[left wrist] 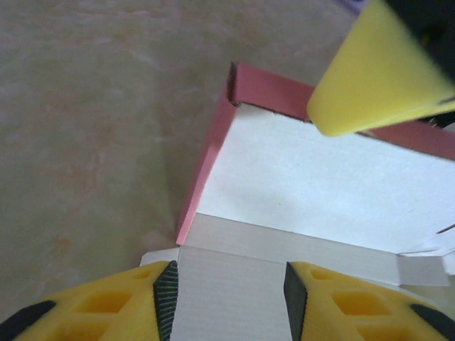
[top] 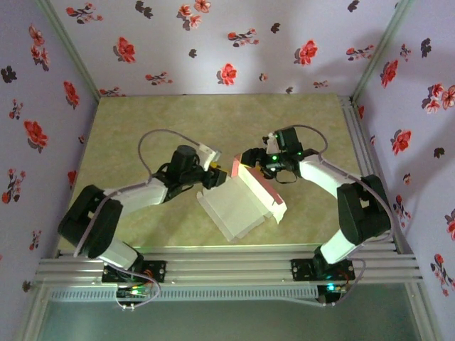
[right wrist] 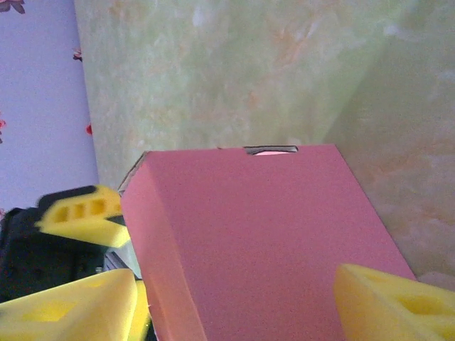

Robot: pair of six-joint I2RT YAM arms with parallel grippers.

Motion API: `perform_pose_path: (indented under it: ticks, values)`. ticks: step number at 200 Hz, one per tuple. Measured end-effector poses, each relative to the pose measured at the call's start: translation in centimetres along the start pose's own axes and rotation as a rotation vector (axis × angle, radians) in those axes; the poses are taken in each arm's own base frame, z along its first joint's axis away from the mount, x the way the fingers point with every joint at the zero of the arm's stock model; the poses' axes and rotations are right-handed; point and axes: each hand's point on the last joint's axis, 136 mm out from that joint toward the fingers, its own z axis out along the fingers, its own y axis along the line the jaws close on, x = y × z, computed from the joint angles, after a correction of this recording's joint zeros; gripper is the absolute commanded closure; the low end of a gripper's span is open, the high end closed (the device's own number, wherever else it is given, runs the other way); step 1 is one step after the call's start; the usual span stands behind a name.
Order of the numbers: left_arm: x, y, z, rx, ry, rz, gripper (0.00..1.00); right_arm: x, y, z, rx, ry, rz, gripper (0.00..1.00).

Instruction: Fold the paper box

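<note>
The paper box [top: 242, 202] lies half-folded at mid-table, pale inner face up, with a salmon-pink wall raised at its far end. My left gripper [top: 213, 167] is at the box's far left corner. In the left wrist view it [left wrist: 231, 291] is open, with a white flap of the box [left wrist: 306, 177] lying between its pads. My right gripper [top: 247, 160] is at the pink far wall. In the right wrist view it [right wrist: 234, 305] is open wide, and the pink outer face [right wrist: 249, 227] spans the gap between its fingers. One right finger [left wrist: 377, 71] hangs over the pink wall.
Mottled green-beige tabletop [top: 142, 128] surrounds the box. Floral walls [top: 213, 42] close in the back and both sides. An aluminium rail [top: 227, 266] runs along the near edge, with both arm bases on it. A left finger [right wrist: 82, 213] shows beside the box in the right wrist view.
</note>
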Motion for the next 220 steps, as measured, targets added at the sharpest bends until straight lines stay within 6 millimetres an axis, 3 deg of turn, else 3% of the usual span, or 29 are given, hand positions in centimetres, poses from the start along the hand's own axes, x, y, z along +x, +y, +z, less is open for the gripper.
perform_pose_path:
  ticks: [43, 78, 100, 151, 187, 220]
  values:
    - [-3.2, 1.1, -2.0, -0.019, -0.022, -0.157, 0.51, 0.1, -0.1, -0.6, 0.04, 0.006, -0.051, 0.26]
    - [-7.4, 0.3, -2.0, 0.014, -0.028, -0.25, 0.48, 1.0, 0.6, -1.8, 0.098, 0.002, -0.156, 0.26]
    - [-8.6, 0.2, -1.5, 0.028, -0.002, -0.289, 0.48, 1.8, 1.4, -2.5, 0.157, -0.004, -0.264, 0.26]
    - [-7.0, 1.6, -1.1, -0.002, 0.08, -0.373, 0.5, 2.7, 2.0, -2.4, 0.358, 0.005, -0.541, 0.34]
    - [-6.2, 3.8, -2.0, -0.048, 0.084, -0.427, 0.51, 3.2, 0.6, -1.2, 0.484, 0.046, -0.676, 0.42]
    - [-4.8, 4.8, -2.8, -0.075, 0.103, -0.459, 0.51, 3.1, -0.5, 0.0, 0.555, 0.092, -0.766, 0.56]
